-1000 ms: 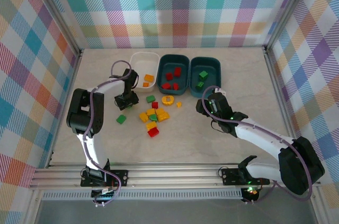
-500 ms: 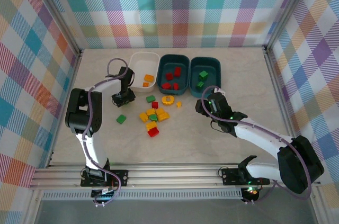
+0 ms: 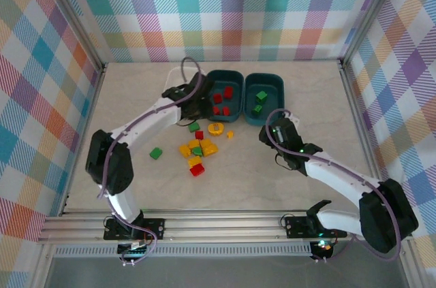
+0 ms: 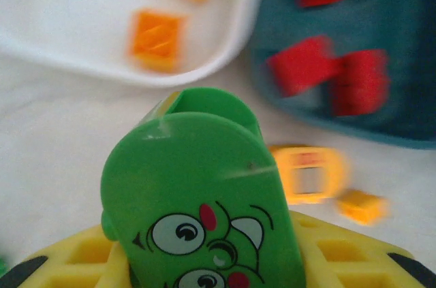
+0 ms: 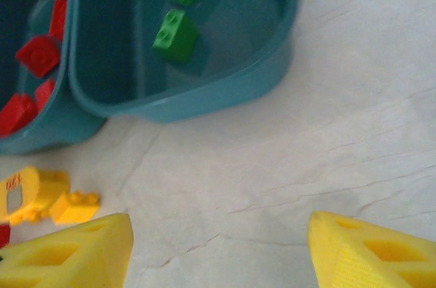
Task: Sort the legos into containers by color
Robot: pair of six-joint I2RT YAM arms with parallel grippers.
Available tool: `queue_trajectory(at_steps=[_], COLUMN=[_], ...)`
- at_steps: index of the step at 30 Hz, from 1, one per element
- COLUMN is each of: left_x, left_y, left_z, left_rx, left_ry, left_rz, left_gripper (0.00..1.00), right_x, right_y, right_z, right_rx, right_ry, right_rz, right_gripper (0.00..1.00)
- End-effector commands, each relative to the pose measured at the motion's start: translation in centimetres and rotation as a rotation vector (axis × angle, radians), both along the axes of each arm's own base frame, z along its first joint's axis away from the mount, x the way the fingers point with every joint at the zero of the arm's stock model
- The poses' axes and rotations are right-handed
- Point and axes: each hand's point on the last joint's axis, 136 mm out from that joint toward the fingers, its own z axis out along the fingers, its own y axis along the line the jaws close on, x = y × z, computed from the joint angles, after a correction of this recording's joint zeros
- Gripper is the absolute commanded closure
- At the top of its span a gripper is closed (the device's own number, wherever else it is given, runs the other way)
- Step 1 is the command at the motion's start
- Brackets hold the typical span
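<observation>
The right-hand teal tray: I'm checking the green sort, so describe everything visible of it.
The right teal tray is a shallow rounded rectangle of smooth, dark teal plastic with a raised rim. It sits flat on the table, last in the row, right beside the middle teal tray. Inside lie two green bricks and no other colour.

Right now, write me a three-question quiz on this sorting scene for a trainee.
1. True or false: the left gripper is shut on a red brick.
2. Which colour of brick lies in the right-hand teal tray? A red, B green, C orange.
3. Fill in: the right gripper is ___ and holds nothing.

Key: 1 false, it grips a green brick. 2 B. 3 open.
</observation>
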Motion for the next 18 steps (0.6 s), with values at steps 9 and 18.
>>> queue_trajectory(at_steps=[9,18], left_x=[5.2,7.2], left_y=[-16.8,-20.4], left_z=[-1.7,-4.3], left_rx=[-0.149,-0.118], left_ry=[-0.066,-0.055], left_rz=[-0.401,-0.414], left_gripper=[0.67,0.51], right_x=[-1.6,-1.2], right_y=[-5.7,-5.1], right_z=[-0.4,-0.2], right_rx=[0.113,0.124], right_ry=[-0.009,-0.007], right_rz=[-0.266,-0.233], right_gripper=[0.29,0.29])
